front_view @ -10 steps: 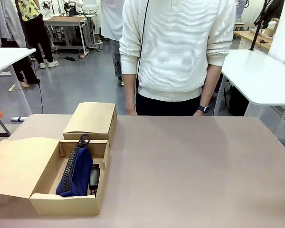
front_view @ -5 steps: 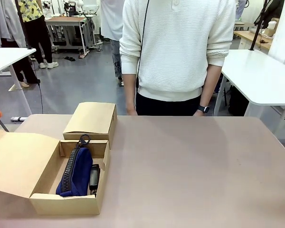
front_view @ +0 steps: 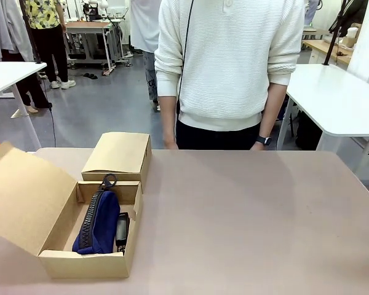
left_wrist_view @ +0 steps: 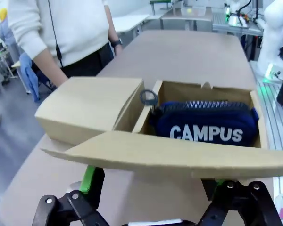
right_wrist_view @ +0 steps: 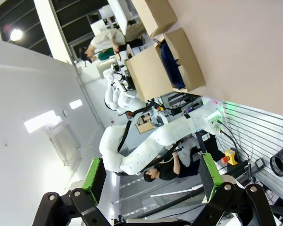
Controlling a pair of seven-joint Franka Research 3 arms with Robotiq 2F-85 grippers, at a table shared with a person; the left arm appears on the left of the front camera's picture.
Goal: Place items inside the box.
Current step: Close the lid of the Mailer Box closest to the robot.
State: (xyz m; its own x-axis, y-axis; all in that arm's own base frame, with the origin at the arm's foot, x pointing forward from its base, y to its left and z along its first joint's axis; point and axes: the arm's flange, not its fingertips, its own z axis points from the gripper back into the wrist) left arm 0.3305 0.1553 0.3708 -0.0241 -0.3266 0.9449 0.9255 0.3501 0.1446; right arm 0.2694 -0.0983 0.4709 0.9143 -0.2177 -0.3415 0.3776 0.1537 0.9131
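Note:
The open cardboard box (front_view: 86, 265) sits at the table's near left, its lid (front_view: 24, 196) tilted up on the left side. Inside lie a navy "CAMPUS" pencil case (front_view: 98, 222) and a black stapler (front_view: 122, 228) against its right side. In the left wrist view the lid's edge (left_wrist_view: 170, 157) runs across just above my left gripper (left_wrist_view: 150, 183), whose fingers stand wide apart and open; the pencil case (left_wrist_view: 205, 129) lies beyond it. My right gripper (right_wrist_view: 152, 176) is open and holds nothing, far from the box (right_wrist_view: 179, 70).
A second, closed cardboard box (front_view: 118, 153) stands right behind the open one. A person in a white sweater (front_view: 227, 67) stands at the far edge, hands behind the table's edge. The table's middle and right (front_view: 252, 215) are bare. White tables stand beyond.
The open box's lid has swung up from lying nearly flat on the table to a steep tilt. The contents and the person have not moved.

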